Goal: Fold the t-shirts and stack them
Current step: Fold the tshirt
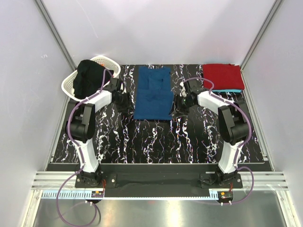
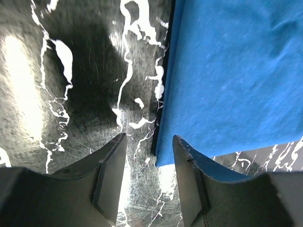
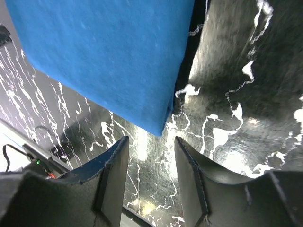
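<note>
The counter [image 1: 142, 142] is glossy black with white marble veining and catches bright glare in both wrist views. Plain white walls [image 1: 165, 28] close it in on three sides, with slanted metal posts [image 1: 54, 33] at the far corners and a ribbed metal rail [image 1: 156, 179] along the near edge, where the arm bases are bolted.

The blue shirt [image 1: 153, 93] lies folded flat at the middle of the far half. At the far right corner the red shirt [image 1: 222, 75] sits folded on the turquoise shirt [image 1: 227, 90], of which only a thin strip shows. At the far left a white lattice basket [image 1: 68, 87] holds a dark garment [image 1: 90, 75] heaped over its rim.

The left pincer [image 2: 149, 139] is low over the counter at the blue shirt's near left corner, released and grasping nothing, its jaws straddling the cloth edge. The right pincer [image 3: 151, 141] is low at the near right corner, likewise released and bare, with that corner just ahead of its jaws.
</note>
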